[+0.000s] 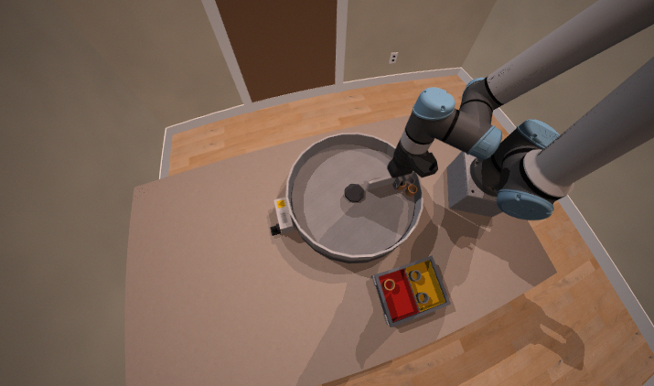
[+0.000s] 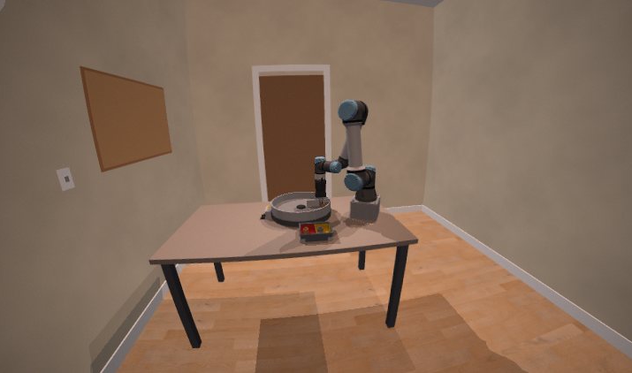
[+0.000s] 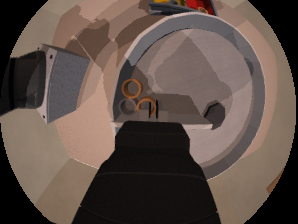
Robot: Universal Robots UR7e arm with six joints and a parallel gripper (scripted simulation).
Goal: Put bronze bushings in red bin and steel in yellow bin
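The grey turntable [image 1: 348, 252] [image 2: 299, 216] [image 3: 252, 100] carries three bushings at its right side by a grey guide bar [image 1: 379, 185]. In the wrist view my gripper [image 3: 153, 105] [image 1: 400, 184] is down among them, its fingers closed on the wall of a bronze bushing [image 3: 145, 104]. A second bronze bushing [image 3: 132, 88] [image 1: 411, 188] and a steel bushing [image 3: 127, 106] lie right beside it. The red bin [image 1: 402, 302] holds one bronze bushing [image 1: 392, 284]. The yellow bin [image 1: 435, 284] holds two steel ones.
A dark hub [image 1: 354, 192] sits at the turntable's centre. The arm's grey base block [image 1: 463, 187] stands just right of the turntable. A small box with a yellow label [image 1: 282, 213] sits at the turntable's left rim. The bins stand in front of the turntable.
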